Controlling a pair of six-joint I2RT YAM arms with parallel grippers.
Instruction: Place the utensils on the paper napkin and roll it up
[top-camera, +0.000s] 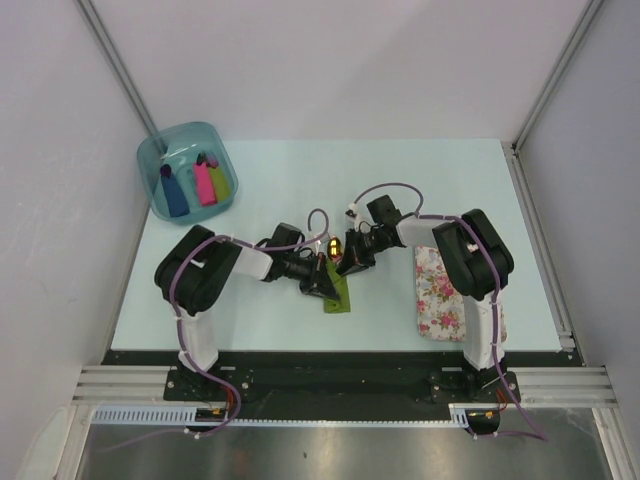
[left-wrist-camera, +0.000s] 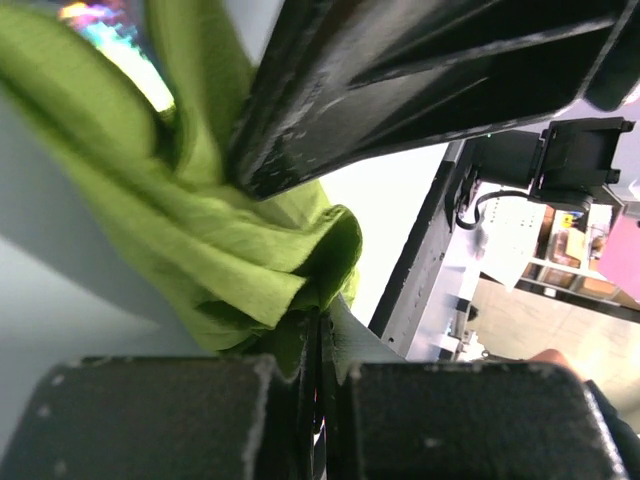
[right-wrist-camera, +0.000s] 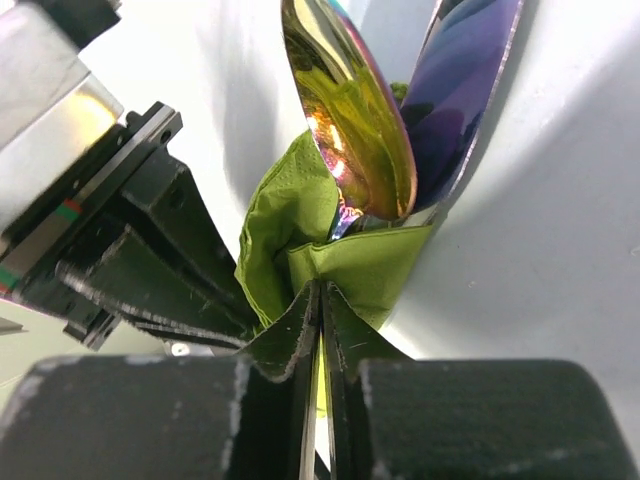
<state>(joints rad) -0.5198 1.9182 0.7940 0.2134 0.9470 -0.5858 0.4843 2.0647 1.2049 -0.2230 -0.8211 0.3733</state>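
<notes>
Paper napkin (top-camera: 338, 298), olive green, lay bunched around the iridescent utensils (right-wrist-camera: 350, 120) near the centre of the table (top-camera: 480, 180); my left claw (left-wrist-camera: 320, 350) at its nine o'clock and right claw (right-wrist-camera: 320, 310) at one o'clock both pinched it

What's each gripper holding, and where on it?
Both pinch the paper napkin: left gripper on a bunched fold, right gripper on its folded edge close to the heads of the utensils. Whether handles sit inside that pinch cannot be told.
</notes>
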